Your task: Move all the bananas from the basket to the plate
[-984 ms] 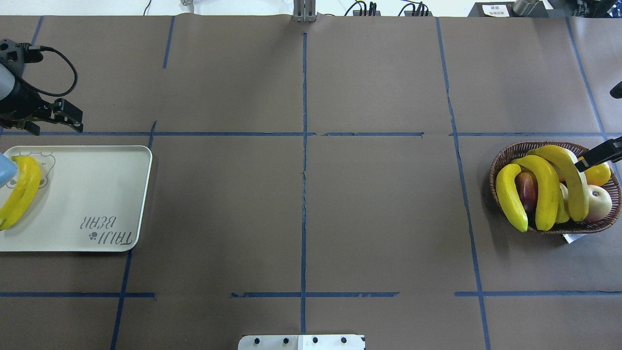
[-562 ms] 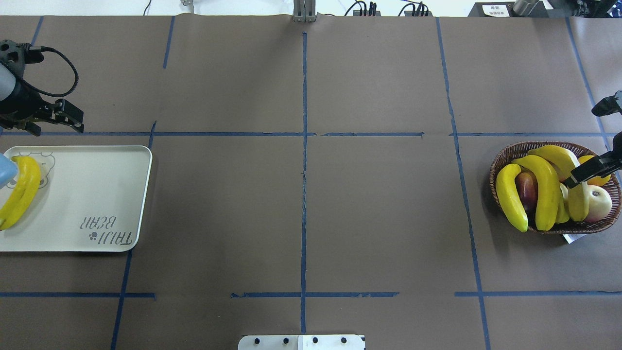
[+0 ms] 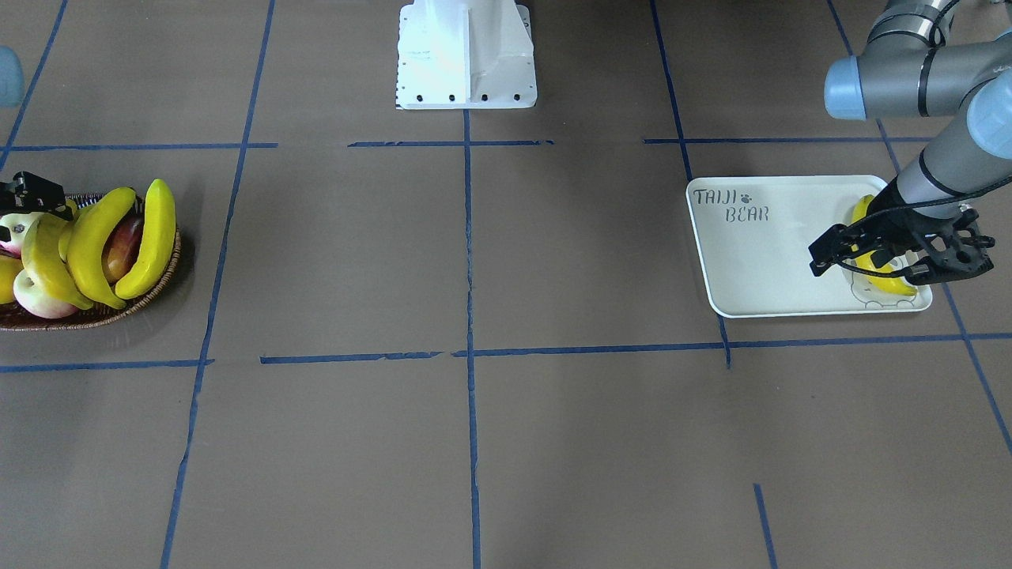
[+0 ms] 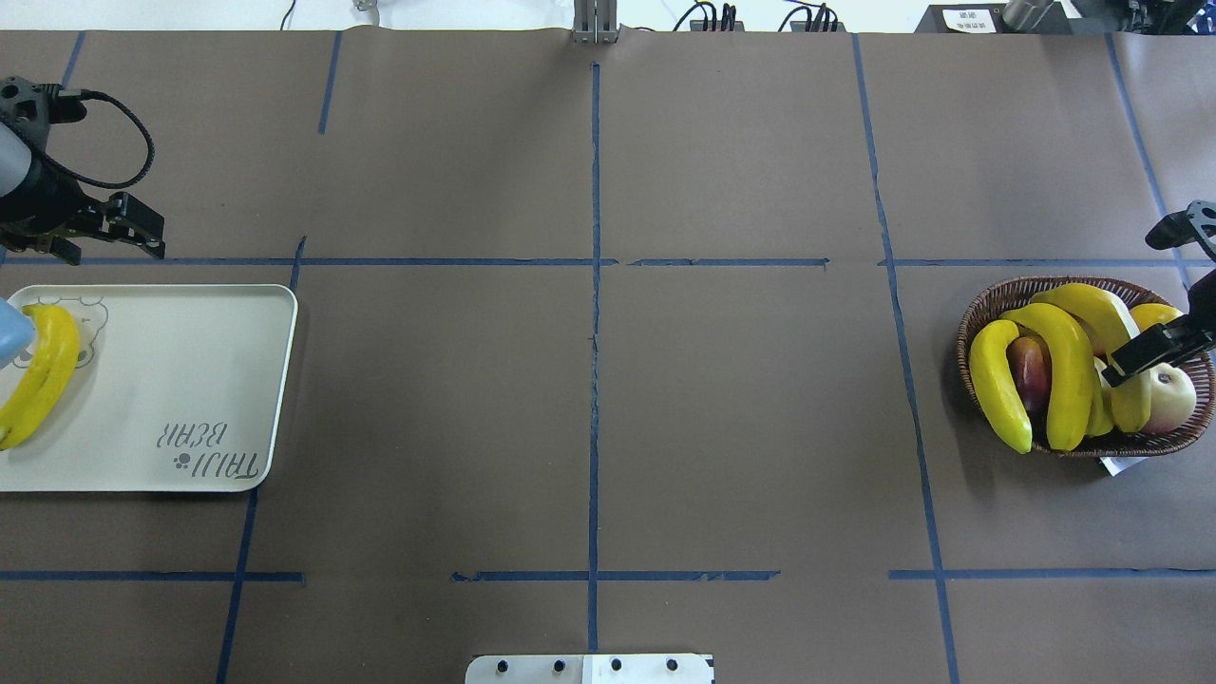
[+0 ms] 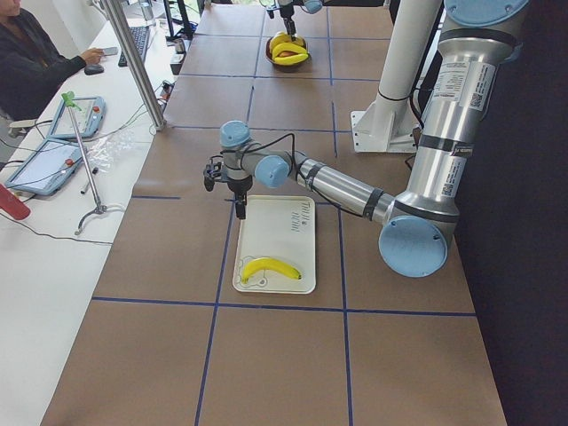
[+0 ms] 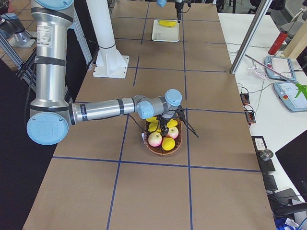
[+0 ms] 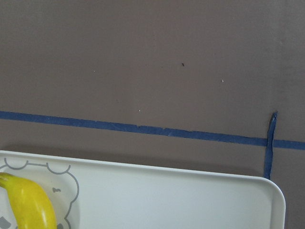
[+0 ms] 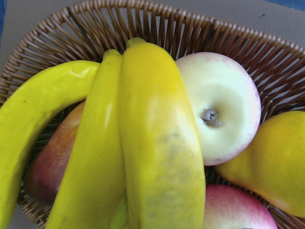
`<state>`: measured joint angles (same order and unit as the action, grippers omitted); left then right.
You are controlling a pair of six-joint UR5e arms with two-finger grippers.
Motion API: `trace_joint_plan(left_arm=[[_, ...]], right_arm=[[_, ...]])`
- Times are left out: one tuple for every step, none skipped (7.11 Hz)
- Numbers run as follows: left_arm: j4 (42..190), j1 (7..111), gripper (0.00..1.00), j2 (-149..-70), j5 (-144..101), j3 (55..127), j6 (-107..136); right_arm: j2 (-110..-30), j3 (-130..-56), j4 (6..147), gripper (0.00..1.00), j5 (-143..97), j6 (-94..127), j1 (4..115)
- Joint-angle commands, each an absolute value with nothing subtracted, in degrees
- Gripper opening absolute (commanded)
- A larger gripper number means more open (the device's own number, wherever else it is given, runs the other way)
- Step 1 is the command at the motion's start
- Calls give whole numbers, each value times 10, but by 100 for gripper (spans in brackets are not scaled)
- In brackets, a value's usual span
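Overhead, front opposed, sharing basket [image 4: 978, 302], wrist views close, seemingly downward

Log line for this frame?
right gripper: open over brown wicker basket, three yellow toy bananas inside | left gripper: open, empty | cream rectangular plate: one banana

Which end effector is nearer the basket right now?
Right. The right end effector hangs over the basket, open above the bananas. The left end effector is at the table's opposite end, by the plate.
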<state>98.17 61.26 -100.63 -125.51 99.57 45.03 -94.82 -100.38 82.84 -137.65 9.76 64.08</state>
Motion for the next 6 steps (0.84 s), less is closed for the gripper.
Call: trace_joint_plan(left_arm=[[982, 613, 100, -1007, -1256, 995, 449], [982, 613, 100, -1007, -1256, 994, 449], [982, 613, 100, -1007, -1256, 994, 447], [982, 613, 100, -1007, -1256, 994, 446], [982, 613, 100, -1007, -1256, 993, 446], [982, 612, 100, -1008, -1256, 994, 446]], right_arm=[[-948, -999, 827, 92, -1376, 92, 637], [-948, -1001, 827, 88, -1381, 92, 637], [-948, -1000, 827, 77, -1388, 92, 637], [-948, -1001, 827, 65, -1388, 91, 637], [-948, -1002, 827, 42, -1388, 87, 637], [-948, -1004, 826, 22, -1388, 76, 637]])
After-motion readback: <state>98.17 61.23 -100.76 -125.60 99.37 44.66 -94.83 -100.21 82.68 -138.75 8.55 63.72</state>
